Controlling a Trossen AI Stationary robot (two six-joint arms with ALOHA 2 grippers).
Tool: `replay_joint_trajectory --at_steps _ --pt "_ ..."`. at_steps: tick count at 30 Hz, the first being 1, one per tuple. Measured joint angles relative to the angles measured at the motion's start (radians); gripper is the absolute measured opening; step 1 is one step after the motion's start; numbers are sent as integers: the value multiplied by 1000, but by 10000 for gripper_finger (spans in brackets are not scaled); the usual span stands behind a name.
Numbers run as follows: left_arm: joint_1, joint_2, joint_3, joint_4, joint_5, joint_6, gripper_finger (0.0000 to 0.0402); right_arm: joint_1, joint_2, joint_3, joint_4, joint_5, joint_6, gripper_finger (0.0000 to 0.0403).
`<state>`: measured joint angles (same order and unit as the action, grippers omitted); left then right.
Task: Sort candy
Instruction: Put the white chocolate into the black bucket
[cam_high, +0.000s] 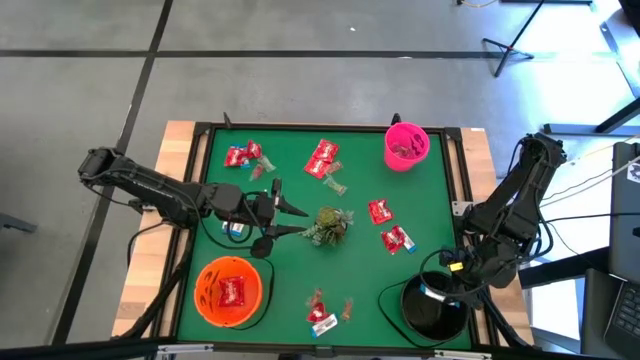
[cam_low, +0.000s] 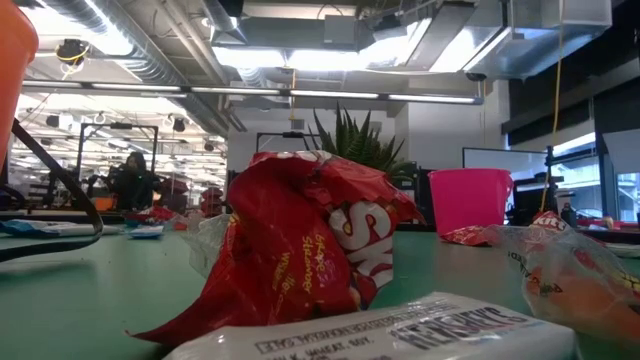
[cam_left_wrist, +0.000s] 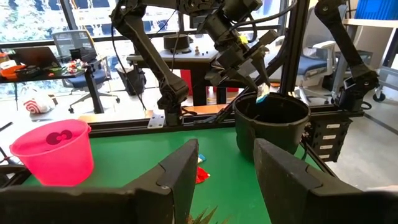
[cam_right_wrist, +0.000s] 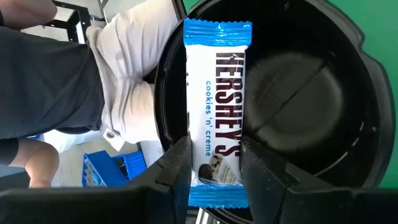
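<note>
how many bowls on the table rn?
3. Pink bowl at the far edge, right of centre; orange bowl at the near-left corner, with a red packet inside; black bowl at the near-right corner, under the right end effector. None look hidden.

Candy bar (cam_right_wrist: 217, 106) above bucket (cam_right_wrist: 348, 93)

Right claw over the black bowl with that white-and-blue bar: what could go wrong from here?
1. The right claw pinches the white-and-blue bar near one end, over the black bowl's rim side, so on release it might tip outside.
2. The left claw hangs open beside the green sprig; it could grab leaves instead of candy.
</note>
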<state>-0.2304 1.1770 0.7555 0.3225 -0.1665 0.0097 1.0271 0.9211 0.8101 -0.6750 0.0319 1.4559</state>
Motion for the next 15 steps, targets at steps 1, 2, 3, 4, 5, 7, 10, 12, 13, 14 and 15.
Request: replay_joint_trajectory --at_steps 1,2,3,4,5,7,10,12,13,14,15 --pt "0 0 0 0 0 0 149 0 0 0 0 0 0 122" --pt "0 0 0 0 0 0 149 0 0 0 0 0 0 122" --pt "0 0 0 0 0 0 149 0 0 0 0 0 0 122" --pt "0 0 0 0 0 0 149 0 0 0 0 -1 0 122" --pt "0 0 0 0 0 0 149 0 0 0 0 -6 0 122" --pt "0 0 0 0 0 0 149 0 0 0 0 -19 1 122" --pt "0 0 0 0 -2 0 149 0 0 0 0 -26 1 122" --pt "0 0 0 0 -10 0 149 0 0 0 1 -26 0 122" --pt "0 0 0 0 -11 0 149 0 0 0 1 -26 0 122" --pt "0 0 0 0 -11 0 149 0 0 0 1 -26 -3 123" --pt "0 0 0 0 -11 0 149 0 0 0 4 -26 -13 126"
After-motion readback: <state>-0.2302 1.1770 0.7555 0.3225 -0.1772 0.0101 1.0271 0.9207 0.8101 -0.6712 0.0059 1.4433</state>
